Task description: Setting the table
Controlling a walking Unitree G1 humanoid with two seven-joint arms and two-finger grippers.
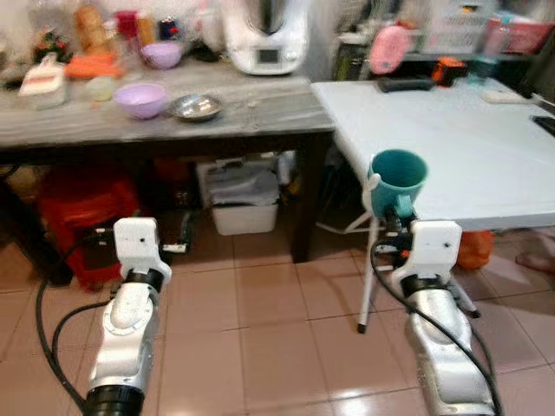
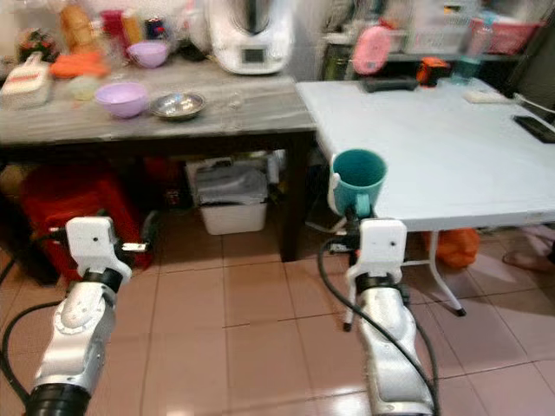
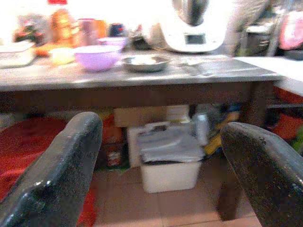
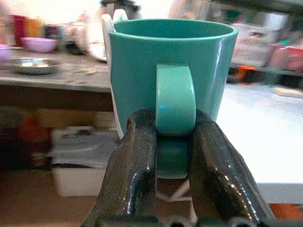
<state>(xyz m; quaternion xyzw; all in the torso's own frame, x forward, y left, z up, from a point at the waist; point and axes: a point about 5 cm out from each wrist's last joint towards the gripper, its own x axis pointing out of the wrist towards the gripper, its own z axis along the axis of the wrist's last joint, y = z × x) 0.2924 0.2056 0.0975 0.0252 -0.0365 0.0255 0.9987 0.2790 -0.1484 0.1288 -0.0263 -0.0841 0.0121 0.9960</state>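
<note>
Right end effector (image 4: 174,142) pinches my teal mug (image 4: 173,71) by its handle, upright. Mug hangs just off the white bench (image 1: 451,147) edge. Left end effector (image 3: 165,156) gapes empty.

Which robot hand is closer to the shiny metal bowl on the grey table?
Left. The left gripper hangs open below the grey table's front edge, almost under the metal bowl. The right gripper is off to the right at the white table, holding the teal mug.

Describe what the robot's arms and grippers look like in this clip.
Both arms are silver, rounded shells with white boxy wrist blocks and black cables looping alongside. The left gripper and right gripper each have two long, glossy black fingers, rounded at the tips.
</note>
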